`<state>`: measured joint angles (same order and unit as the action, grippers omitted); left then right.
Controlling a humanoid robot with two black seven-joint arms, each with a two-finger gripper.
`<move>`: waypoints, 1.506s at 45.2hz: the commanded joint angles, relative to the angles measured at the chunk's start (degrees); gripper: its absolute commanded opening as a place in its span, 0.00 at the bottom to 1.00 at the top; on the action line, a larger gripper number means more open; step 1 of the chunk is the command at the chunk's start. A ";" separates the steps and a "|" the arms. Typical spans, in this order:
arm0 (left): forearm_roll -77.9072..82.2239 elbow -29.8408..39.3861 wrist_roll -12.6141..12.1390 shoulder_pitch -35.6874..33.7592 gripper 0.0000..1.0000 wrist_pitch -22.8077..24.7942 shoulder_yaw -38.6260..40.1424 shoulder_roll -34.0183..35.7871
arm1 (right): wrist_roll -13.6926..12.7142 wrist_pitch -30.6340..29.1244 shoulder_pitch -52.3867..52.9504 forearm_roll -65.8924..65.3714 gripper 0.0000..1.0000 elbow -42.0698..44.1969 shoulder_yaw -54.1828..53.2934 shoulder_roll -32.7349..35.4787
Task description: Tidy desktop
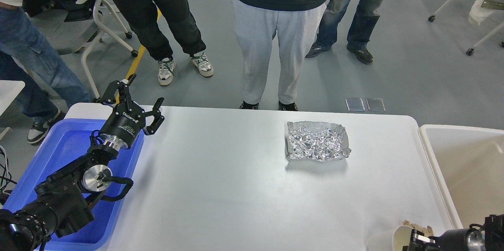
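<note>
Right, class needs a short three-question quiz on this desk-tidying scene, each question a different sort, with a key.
1. True or false: the left gripper is holding the crumpled foil tray.
2. Which container lies under the left arm? A) beige bin B) blue tub C) cardboard box
3. Fill in: the foil tray rests on the white ____.

Key:
1. False; its jaws are open and empty.
2. B, the blue tub.
3. desktop.

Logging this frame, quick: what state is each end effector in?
Left end effector: open, holding nothing.
Right end effector: at a paper cup; state cannot be told.
</note>
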<state>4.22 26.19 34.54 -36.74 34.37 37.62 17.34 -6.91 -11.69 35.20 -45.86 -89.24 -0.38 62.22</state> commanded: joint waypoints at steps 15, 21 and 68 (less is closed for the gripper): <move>0.00 0.00 -0.09 0.00 1.00 0.00 0.00 -0.02 | -0.30 -12.30 13.31 7.35 0.00 -9.20 -1.11 17.40; 0.00 0.00 0.00 0.00 1.00 0.00 0.00 -0.02 | -0.91 -19.68 21.13 10.87 0.00 -9.20 -1.11 23.03; 0.00 0.00 0.00 0.00 1.00 0.00 0.00 -0.02 | -4.52 -9.87 27.56 16.33 0.00 12.23 -0.32 18.30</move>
<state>4.23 26.19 34.46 -36.74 34.38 37.62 17.35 -11.68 -34.82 64.70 -29.98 -86.94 -4.57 90.49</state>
